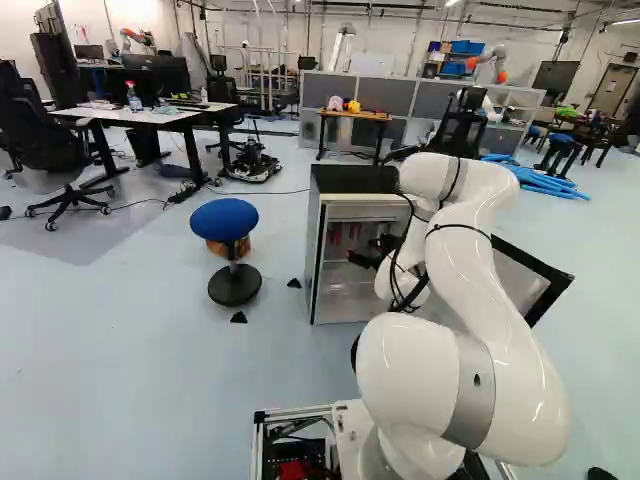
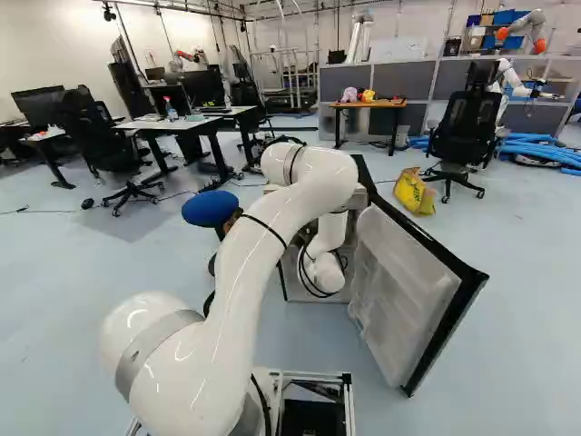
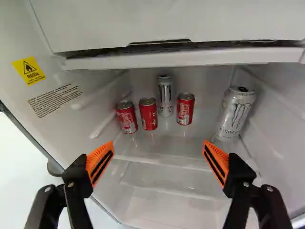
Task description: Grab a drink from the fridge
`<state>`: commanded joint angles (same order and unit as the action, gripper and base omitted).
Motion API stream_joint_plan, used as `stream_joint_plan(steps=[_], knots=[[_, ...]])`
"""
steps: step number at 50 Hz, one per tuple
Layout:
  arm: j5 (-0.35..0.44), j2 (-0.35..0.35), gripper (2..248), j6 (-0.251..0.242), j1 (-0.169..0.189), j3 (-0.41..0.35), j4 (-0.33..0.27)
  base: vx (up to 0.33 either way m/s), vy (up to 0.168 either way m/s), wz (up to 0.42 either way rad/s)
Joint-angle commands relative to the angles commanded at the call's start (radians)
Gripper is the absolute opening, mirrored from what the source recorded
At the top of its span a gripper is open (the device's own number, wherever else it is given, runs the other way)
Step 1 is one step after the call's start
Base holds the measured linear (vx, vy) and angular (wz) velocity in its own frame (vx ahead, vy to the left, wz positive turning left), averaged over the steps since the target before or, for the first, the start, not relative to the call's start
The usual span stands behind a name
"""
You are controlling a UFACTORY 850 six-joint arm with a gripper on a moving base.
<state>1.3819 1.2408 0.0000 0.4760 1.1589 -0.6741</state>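
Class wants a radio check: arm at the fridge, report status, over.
Hand open, gripping nothing. Three red cans and two taller pale cans standing ahead inside fridge. Door open; nothing visible blocking the red cans.

A blue round stool (image 1: 224,219) stands on the pale floor (image 1: 120,330); grey partitions (image 1: 387,95) line the white wall (image 1: 270,30).

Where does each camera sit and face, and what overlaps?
Left base view: on the base, behind the arm, to its left, facing ahead and down at the open fridge; arm right of middle.
Right base view: behind the arm, to its right, likewise facing ahead; arm left of middle.
Wrist view: on the wrist, looking along the open gripper at cans inside.
Base views share arm, fridge, blue stool.
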Motion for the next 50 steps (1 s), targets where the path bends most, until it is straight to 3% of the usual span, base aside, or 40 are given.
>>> stream_joint_plan(steps=[35,50], knots=[[-0.08,0.109,247,0.0,-0.069,0.221,-0.016,0.0,0.0,0.0],[-0.1,0.121,247,0.0,-0.081,0.245,-0.028,0.0,0.0,0.0]])
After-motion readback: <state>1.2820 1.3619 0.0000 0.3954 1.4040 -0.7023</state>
